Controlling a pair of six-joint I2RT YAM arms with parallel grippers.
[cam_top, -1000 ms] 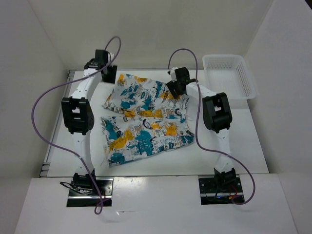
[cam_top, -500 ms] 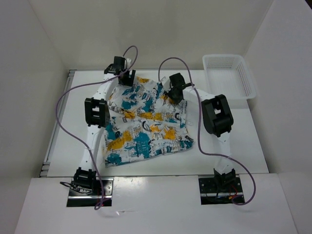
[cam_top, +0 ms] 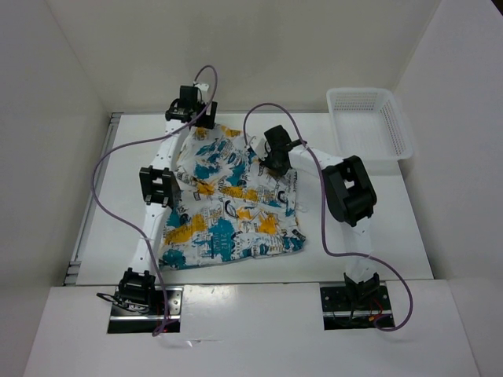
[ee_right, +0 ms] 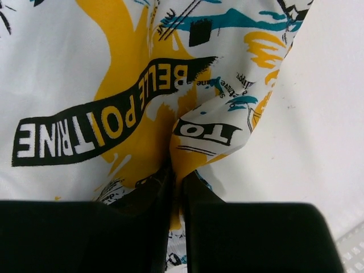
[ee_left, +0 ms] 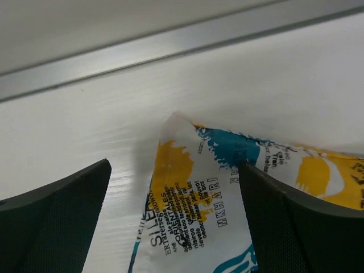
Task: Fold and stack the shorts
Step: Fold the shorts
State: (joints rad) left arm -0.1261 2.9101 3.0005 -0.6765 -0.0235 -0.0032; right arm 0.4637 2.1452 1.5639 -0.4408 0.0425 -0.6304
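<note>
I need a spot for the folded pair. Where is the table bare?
Bare table left of the left arm; also right of the right arm, nearer than the basket. Crowded: the centre, covered by the shorts.

Shorts (cam_top: 228, 196): soft cloth, matt, printed, creased. Table (ee_left: 296, 85): white, smooth, faint sheen. Rail (ee_left: 170, 45) across the upper frame: dull brushed metal. Basket (cam_top: 385, 153), upper right: white plastic lattice. Left gripper (ee_left: 174, 165) fingers (ee_left: 57, 222): black, matt, finely grained.
</note>
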